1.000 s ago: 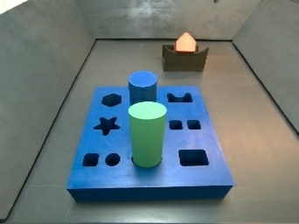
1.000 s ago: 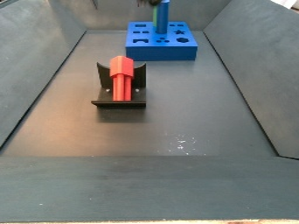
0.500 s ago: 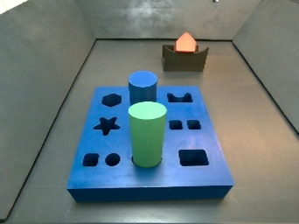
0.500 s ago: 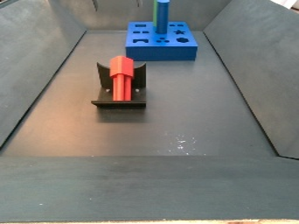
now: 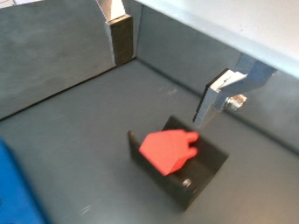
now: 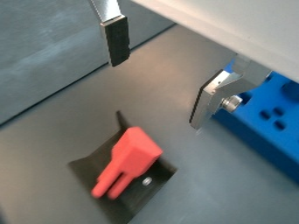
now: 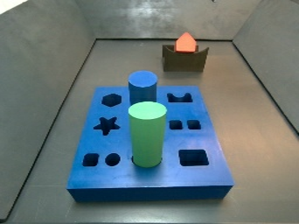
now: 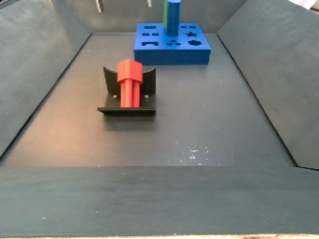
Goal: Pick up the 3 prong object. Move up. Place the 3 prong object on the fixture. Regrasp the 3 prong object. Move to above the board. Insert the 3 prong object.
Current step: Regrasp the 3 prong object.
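Wrist views: gripper [image 5: 163, 66] sat above the fixture [image 5: 193, 179], jaws spread wide with nothing between them; one finger [image 6: 114, 39] and its mate [image 6: 214, 96] were well apart, both clear of the 3 prong object [image 6: 126, 160]. The red-orange piece lay in the fixture's notch, tilted, prongs toward the low end. Side views: nothing shifted over the last second, the 3 prong object [image 8: 130, 81] stayed seated in the fixture [image 8: 127, 101], the board [image 7: 149, 140] kept its blue cylinder [image 7: 142, 86] and green cylinder [image 7: 147, 133]. Gripper mostly out of frame there. Judged: placement done, regrasp next.
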